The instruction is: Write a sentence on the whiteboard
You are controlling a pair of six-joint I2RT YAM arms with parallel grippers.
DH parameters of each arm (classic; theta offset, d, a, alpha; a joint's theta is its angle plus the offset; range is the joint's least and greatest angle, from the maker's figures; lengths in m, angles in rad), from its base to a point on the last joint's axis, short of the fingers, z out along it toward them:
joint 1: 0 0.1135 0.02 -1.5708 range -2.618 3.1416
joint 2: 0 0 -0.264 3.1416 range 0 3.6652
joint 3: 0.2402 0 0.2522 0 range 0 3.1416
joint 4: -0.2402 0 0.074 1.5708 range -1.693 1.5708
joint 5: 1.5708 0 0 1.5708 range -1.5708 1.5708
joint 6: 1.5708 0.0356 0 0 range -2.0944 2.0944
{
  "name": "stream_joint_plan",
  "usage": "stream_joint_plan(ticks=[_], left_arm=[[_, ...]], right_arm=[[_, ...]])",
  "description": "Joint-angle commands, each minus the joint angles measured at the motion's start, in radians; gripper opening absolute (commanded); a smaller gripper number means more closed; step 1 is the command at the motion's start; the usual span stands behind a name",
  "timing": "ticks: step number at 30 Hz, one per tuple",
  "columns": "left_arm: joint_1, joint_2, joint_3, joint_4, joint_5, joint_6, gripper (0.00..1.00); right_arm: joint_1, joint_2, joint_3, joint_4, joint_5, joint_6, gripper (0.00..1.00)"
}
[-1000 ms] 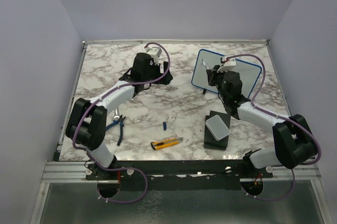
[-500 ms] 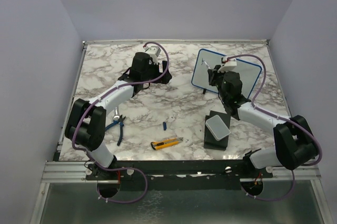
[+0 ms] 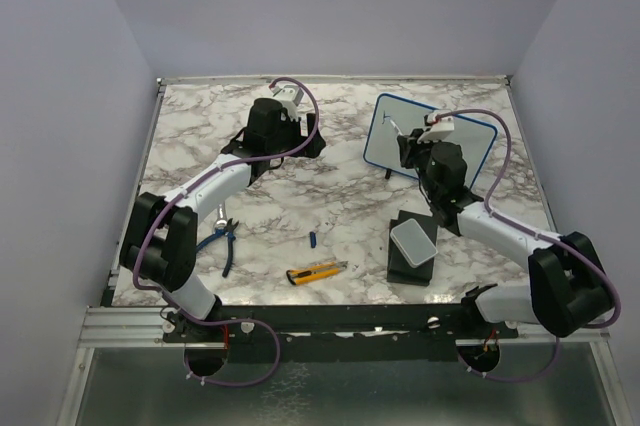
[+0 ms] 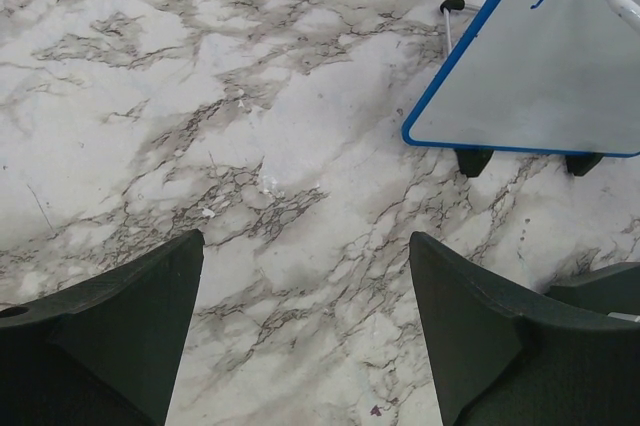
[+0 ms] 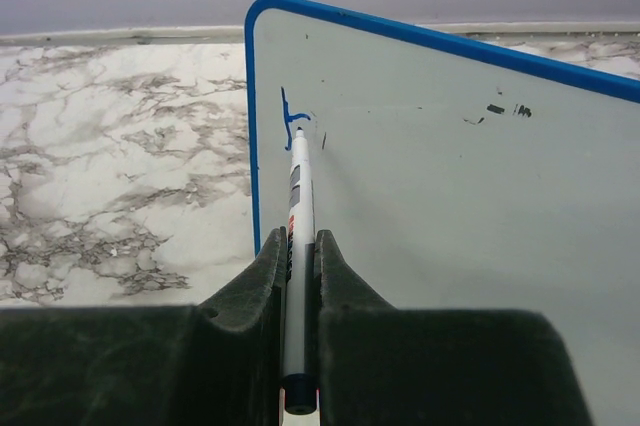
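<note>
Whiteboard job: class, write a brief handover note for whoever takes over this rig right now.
Left gripper: open, empty, over the table.
Right gripper: shut on a marker, tip at the whiteboard's upper left corner.
Whiteboard: standing on its feet, far right of the table.
Done: one blue stroke.
Left: nearly the whole sentence.

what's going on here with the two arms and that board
The right gripper is clamped on a marker and holds its tip at the whiteboard, near the upper left corner. Only one small blue mark is there, so the writing has barely begun. The left gripper is open and empty, hovering over bare marble table beside the board. A utility knife, pliers and a grey box lie untouched nearer the arm bases.
</note>
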Motion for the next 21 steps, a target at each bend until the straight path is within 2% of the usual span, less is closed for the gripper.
stream_joint_plan(ticks=[1, 9, 21], left_arm=[[0.007, -0.025, -0.010, 0.002, -0.021, 0.012, 0.85], [0.008, -0.025, -0.014, 0.004, -0.019, 0.012, 0.85], [0.010, -0.031, -0.018, 0.004, -0.027, 0.016, 0.85]], right_arm=[[0.001, -0.054, -0.021, 0.030, -0.033, -0.026, 0.00], [0.001, -0.013, 0.026, 0.026, 0.030, -0.035, 0.00], [0.000, 0.022, 0.058, 0.053, 0.046, -0.056, 0.00]])
